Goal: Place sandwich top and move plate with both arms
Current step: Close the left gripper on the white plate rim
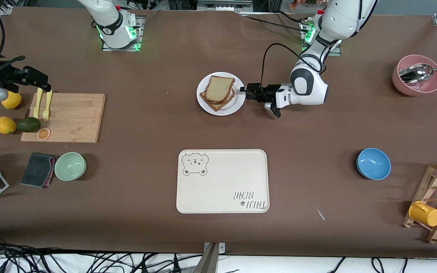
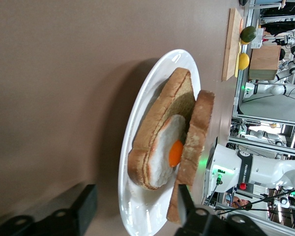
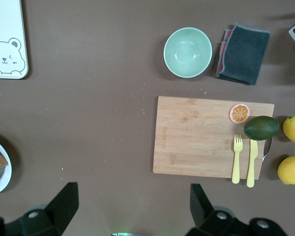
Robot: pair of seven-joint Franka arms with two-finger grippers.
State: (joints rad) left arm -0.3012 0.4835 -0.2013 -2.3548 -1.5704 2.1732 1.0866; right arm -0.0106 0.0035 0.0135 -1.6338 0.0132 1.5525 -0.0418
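Sandwich top (image 1: 219, 88) sat on the egg slice (image 2: 162, 157) on the plate (image 1: 237, 107), mid-table. Left gripper (image 1: 249, 92) was at the plate's rim on the left arm's side, fingers (image 2: 83, 209) apart astride the rim, gripping nothing. Right gripper (image 3: 132, 209) waited, fully open and empty, high above the cutting board (image 3: 206, 135).

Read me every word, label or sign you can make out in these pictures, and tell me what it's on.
"TAIJI BEAR": printed upside down in the front view, on the cream rectangular tray with a bear drawing.
Lettering on the white right arm's base link: too blurred to read.
Small engraved mark on the bamboo cutting board: too small to read.
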